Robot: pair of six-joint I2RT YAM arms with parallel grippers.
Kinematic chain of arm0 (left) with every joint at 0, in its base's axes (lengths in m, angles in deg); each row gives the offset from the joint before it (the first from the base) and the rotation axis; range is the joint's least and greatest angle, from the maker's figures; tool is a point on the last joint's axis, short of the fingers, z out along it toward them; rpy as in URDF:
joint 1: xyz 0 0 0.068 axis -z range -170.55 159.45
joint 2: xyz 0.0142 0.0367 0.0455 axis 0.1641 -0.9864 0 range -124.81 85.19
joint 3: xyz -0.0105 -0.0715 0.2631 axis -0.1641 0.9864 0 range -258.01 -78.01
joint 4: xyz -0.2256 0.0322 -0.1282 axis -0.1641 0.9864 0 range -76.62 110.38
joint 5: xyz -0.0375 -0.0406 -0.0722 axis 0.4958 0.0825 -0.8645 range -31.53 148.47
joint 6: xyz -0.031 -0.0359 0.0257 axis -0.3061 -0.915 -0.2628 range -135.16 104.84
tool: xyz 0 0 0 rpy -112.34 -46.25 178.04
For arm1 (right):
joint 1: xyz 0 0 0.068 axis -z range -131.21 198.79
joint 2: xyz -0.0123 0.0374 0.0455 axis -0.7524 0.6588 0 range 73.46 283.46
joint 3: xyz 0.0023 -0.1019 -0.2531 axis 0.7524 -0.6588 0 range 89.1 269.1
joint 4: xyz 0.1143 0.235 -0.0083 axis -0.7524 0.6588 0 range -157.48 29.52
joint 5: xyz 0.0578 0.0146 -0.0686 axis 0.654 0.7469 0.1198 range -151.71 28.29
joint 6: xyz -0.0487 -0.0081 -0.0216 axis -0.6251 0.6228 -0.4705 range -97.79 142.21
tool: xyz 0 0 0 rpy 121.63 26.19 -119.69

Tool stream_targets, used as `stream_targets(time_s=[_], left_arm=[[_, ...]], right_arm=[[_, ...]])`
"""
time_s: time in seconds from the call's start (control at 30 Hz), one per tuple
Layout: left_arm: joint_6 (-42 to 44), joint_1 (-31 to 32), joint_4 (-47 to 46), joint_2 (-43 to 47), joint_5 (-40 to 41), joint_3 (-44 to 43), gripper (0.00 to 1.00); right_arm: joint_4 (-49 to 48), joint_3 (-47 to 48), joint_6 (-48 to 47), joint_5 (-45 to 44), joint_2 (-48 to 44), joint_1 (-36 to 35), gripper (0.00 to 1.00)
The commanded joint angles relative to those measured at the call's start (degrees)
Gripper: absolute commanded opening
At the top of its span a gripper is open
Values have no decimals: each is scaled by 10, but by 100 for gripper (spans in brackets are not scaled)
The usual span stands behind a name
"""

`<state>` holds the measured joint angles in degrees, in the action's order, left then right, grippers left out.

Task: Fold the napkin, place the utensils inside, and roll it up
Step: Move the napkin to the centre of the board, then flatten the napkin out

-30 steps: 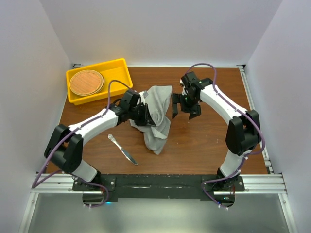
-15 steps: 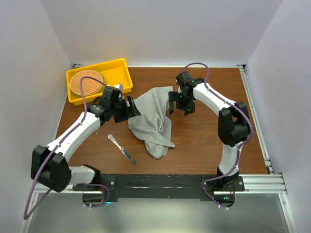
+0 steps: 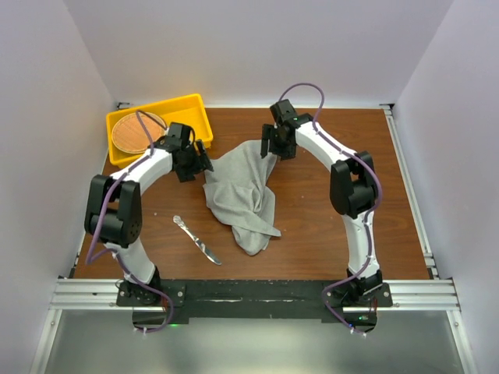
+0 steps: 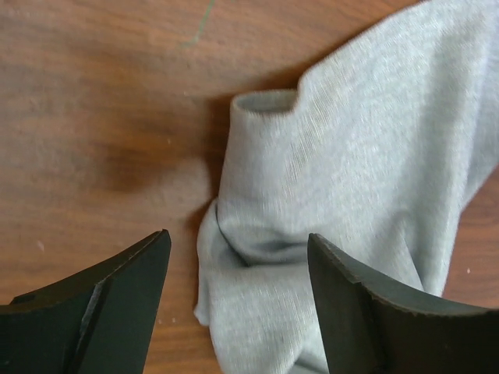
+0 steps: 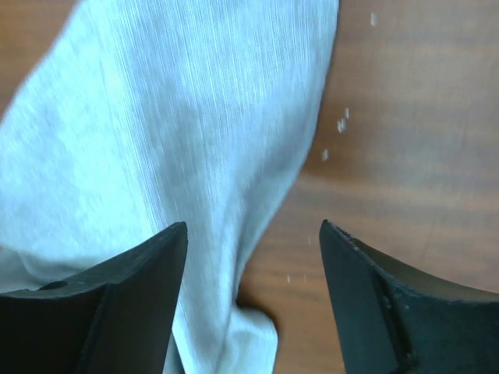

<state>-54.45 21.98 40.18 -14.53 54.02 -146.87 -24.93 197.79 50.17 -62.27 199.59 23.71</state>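
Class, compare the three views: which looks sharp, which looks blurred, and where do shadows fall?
Top external: evenly lit and sharp, with a soft shadow under the napkin. Left wrist: weave slightly soft, dark shadow on the wood beside its fold. Right wrist: napkin smeared and washed pale.

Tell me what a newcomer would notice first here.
A crumpled grey napkin lies mid-table, with the left gripper and right gripper open over its far edge, one on each side. A silver knife lies alone nearer the left arm's base. A bright yellow tray holding a woven disc sits far left.
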Motion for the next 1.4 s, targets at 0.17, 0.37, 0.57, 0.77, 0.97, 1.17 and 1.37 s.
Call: stream_targets(time_s=[0.17,0.37,0.57,0.77,0.97,1.17,1.37], left_arm=[[41,-20,-40,-83,-28,-73,64],[41,-20,-50,-110,-44,-78,47],[51,-19,-45,-113,-51,-101,20],[47,-16,-41,-69,-48,-102,8],[49,5,-16,17,10,-112,4],[58,26,12,134,87,-138,0],[71,27,-17,295,113,-127,0]], right_arm=[[-21,111,-9,-72,68,-2,64],[-13,144,-27,-88,111,-3,57],[-22,151,-34,-71,121,-3,40],[-3,179,-42,-59,125,-3,4],[44,191,-59,-92,43,-4,0],[20,59,-68,-114,-208,-7,0],[-51,-79,-97,-53,-458,-8,0]])
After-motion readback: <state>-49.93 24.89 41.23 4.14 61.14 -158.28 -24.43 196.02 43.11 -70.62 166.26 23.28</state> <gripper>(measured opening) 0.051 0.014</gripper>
